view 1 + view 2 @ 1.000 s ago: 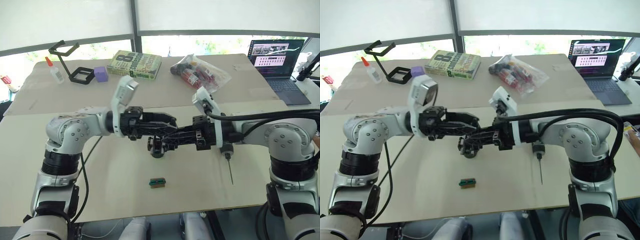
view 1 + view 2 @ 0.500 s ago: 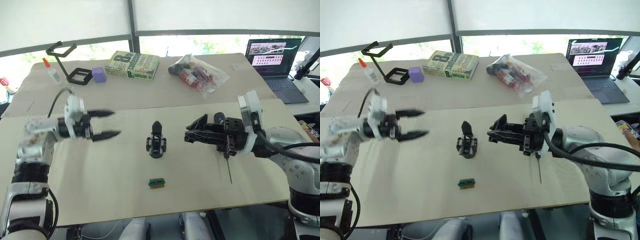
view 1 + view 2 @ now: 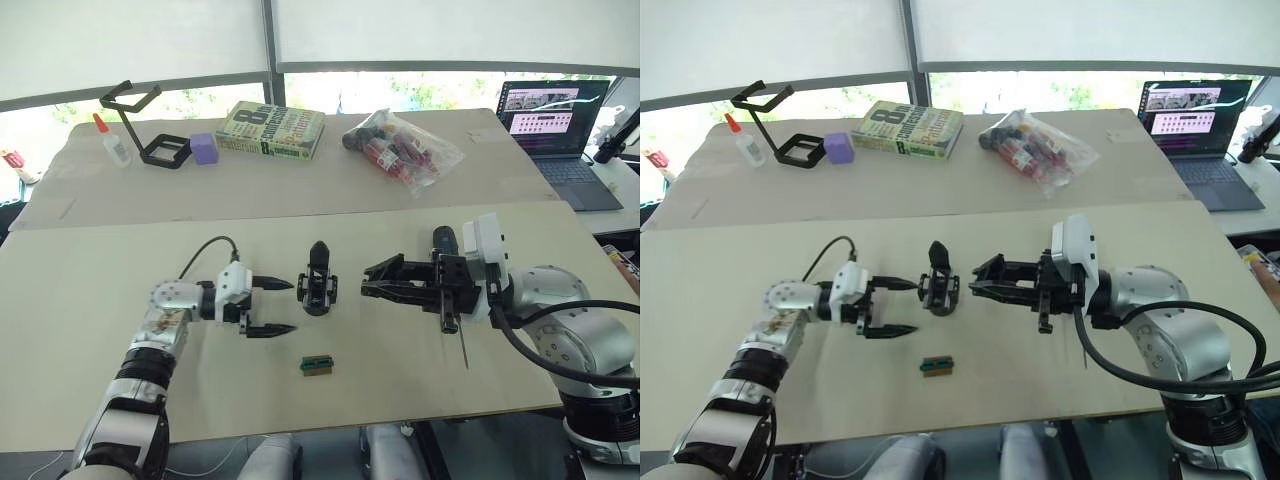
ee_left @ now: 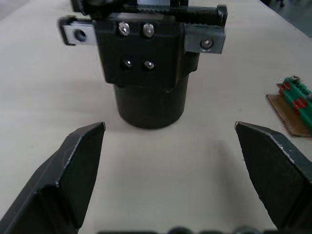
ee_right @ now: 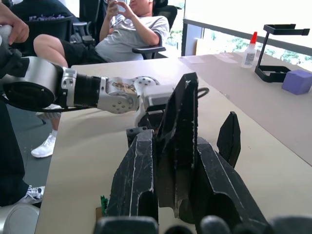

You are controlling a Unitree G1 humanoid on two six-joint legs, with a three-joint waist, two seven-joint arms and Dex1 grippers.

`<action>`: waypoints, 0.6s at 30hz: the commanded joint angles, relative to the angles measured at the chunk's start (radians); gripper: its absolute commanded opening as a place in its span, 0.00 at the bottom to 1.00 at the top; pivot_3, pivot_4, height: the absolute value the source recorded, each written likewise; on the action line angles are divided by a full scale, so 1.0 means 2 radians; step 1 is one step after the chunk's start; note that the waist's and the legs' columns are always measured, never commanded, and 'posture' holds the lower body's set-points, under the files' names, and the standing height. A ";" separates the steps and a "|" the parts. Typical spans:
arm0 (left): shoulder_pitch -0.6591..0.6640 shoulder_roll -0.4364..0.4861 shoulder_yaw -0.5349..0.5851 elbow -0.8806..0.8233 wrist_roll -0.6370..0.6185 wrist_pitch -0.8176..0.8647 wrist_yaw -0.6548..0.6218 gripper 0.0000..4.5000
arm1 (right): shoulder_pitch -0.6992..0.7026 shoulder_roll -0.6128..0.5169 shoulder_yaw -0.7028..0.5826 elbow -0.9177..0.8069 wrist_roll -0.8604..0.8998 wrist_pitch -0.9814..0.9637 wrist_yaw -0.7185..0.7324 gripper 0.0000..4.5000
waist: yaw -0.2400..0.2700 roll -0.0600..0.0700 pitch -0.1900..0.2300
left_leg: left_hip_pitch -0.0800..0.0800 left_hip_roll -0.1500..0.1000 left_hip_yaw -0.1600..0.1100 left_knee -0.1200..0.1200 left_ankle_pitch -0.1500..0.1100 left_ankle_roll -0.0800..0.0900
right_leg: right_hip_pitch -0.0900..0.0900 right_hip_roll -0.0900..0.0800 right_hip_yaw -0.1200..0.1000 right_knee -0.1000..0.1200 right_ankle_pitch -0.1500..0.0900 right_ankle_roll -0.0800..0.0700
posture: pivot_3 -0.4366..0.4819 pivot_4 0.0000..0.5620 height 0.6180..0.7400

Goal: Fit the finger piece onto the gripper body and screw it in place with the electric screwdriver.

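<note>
Left wrist view: the gripper body stands on the bench just ahead of the left gripper, fingers spread, empty. Right gripper apparently pinches the finger piece; steady the body first.

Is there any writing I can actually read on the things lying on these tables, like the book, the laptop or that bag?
"8": large numeral on the cover of the book; the smaller words beside and under it are too small to read.
Laptop screen: text and pictures show, too small to read.
Bag of bottles: labels blurred, unreadable.
Glue bottle: no legible label.
Gripper body, green-and-red block: no writing visible.
</note>
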State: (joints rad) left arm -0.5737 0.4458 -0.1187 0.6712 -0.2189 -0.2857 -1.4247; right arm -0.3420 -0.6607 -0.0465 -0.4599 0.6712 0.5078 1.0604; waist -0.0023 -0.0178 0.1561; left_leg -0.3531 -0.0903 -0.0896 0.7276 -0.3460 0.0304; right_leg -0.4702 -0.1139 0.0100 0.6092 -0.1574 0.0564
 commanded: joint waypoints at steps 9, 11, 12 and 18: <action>-0.069 -0.062 -0.017 0.084 0.039 -0.035 0.021 1.00 | 0.005 -0.014 -0.004 -0.041 0.013 0.006 -0.014 0.10 | 0.001 0.000 0.000 | 0.000 0.000 0.000 0.000 0.000 0.000 | 0.000 0.000 0.000 0.000 0.000 0.000 | 0.48 0.27 1.00; -0.076 -0.067 -0.017 0.097 0.041 -0.043 0.020 1.00 | 0.005 -0.016 -0.006 -0.045 0.016 0.010 -0.019 0.10 | 0.002 0.000 0.000 | 0.000 0.000 0.000 0.000 0.000 0.000 | 0.000 0.000 0.000 0.000 0.000 0.000 | 0.48 0.27 1.00; -0.078 -0.069 -0.019 0.101 0.044 -0.046 0.019 1.00 | 0.005 -0.018 -0.007 -0.048 0.017 0.012 -0.021 0.10 | 0.002 0.000 0.000 | 0.000 0.000 0.000 0.000 0.000 0.000 | 0.000 0.000 0.000 0.000 0.000 0.000 | 0.48 0.27 1.00; -0.082 -0.075 -0.024 0.115 0.053 -0.057 0.012 0.61 | 0.001 -0.023 -0.007 -0.054 0.023 0.020 -0.033 0.10 | 0.005 0.000 0.000 | 0.000 0.000 0.000 0.000 0.000 0.000 | 0.001 0.000 0.000 0.000 0.000 0.000 | 0.48 0.27 1.00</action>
State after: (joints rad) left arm -0.7373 0.3032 -0.1565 0.8894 -0.1237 -0.3790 -1.3975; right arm -0.3289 -0.6958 -0.0401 -0.5314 0.6913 0.5436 0.9998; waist 0.0074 -0.0179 0.1559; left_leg -0.3524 -0.0904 -0.0892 0.7286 -0.3465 0.0313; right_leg -0.4685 -0.1139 0.0103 0.6095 -0.1569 0.0573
